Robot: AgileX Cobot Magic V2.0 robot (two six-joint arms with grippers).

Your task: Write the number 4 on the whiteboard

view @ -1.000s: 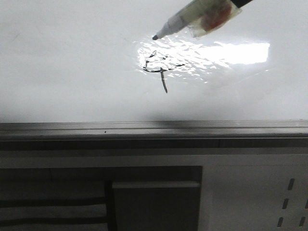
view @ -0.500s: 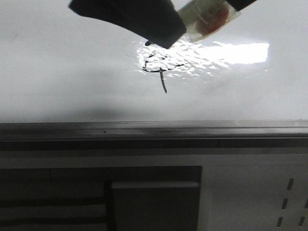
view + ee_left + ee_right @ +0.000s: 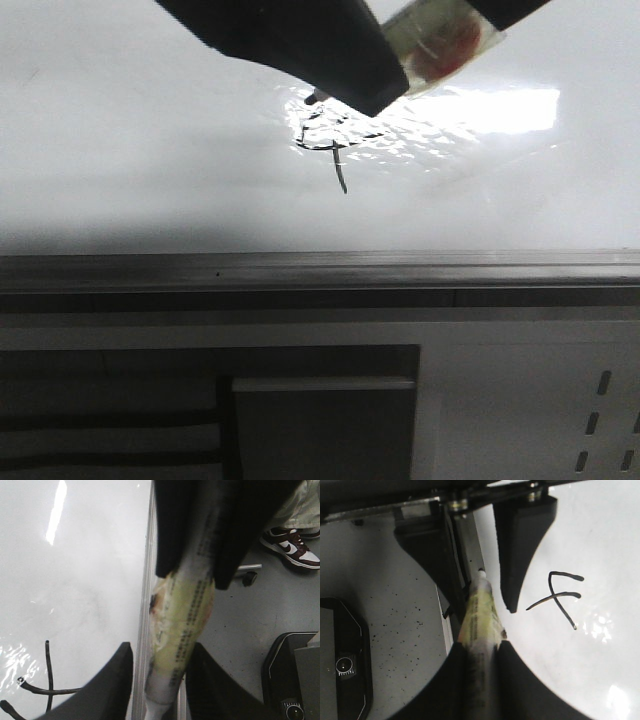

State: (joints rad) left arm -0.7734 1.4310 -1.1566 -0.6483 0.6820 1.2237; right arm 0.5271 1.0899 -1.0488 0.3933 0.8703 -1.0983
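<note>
The number 4 (image 3: 335, 150) is drawn in thin black on the whiteboard (image 3: 150, 150), beside the rippled glare. It also shows in the left wrist view (image 3: 47, 680) and the right wrist view (image 3: 560, 597). My right gripper (image 3: 481, 647) is shut on a white marker (image 3: 479, 615) with yellowish tape, held above the board. My left gripper (image 3: 161, 647) is open, its jaws on either side of the marker's front part (image 3: 185, 615), with a gap on one side. In the front view the left gripper (image 3: 350, 90) hides most of the marker (image 3: 440, 40); only the tip and the taped part show.
The board's grey metal edge rail (image 3: 320, 270) runs across the front. Below it are a white perforated panel (image 3: 530, 410) and a dark recess with a grey box (image 3: 320, 420). On the floor are a person's shoe (image 3: 292, 545) and a black device (image 3: 292, 675).
My left gripper came in from the upper left and moved over the marker, its jaws now on either side of the tip. The marker in my right gripper barely moved.
</note>
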